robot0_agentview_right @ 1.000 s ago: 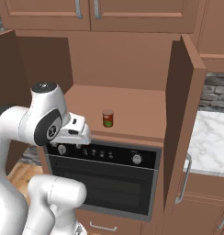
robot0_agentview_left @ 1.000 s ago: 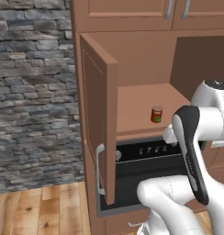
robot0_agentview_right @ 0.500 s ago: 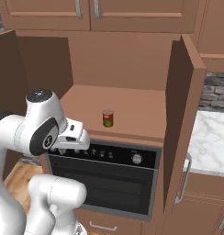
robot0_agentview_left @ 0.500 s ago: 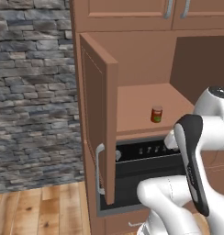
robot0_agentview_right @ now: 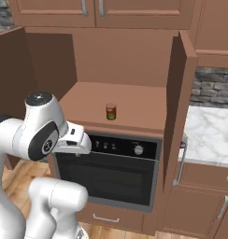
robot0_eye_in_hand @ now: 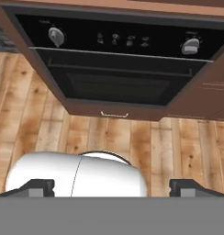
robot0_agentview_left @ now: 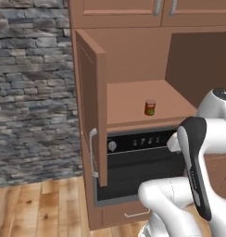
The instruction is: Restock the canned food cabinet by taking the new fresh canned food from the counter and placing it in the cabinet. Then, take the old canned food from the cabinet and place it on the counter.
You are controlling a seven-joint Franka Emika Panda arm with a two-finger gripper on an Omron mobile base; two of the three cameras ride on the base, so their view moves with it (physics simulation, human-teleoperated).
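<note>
Starting step 1: gripper [robot0_eye_in_hand: 111,186] jaws spread wide, empty, aimed floorward; old canned food [robot0_agentview_right: 110,111] sits above them; next move—find blue can.

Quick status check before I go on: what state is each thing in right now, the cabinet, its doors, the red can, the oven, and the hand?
Brown wooden cabinet: open, both panelled doors swung out.
Small red can with green band: upright on the cabinet shelf, alone, untouched.
Black oven: door shut.
White marble counter: small item at its left edge, partly hidden by the cabinet door's handle.
Hand: open, empty, pointing down at the oven front and wooden floor.
</note>
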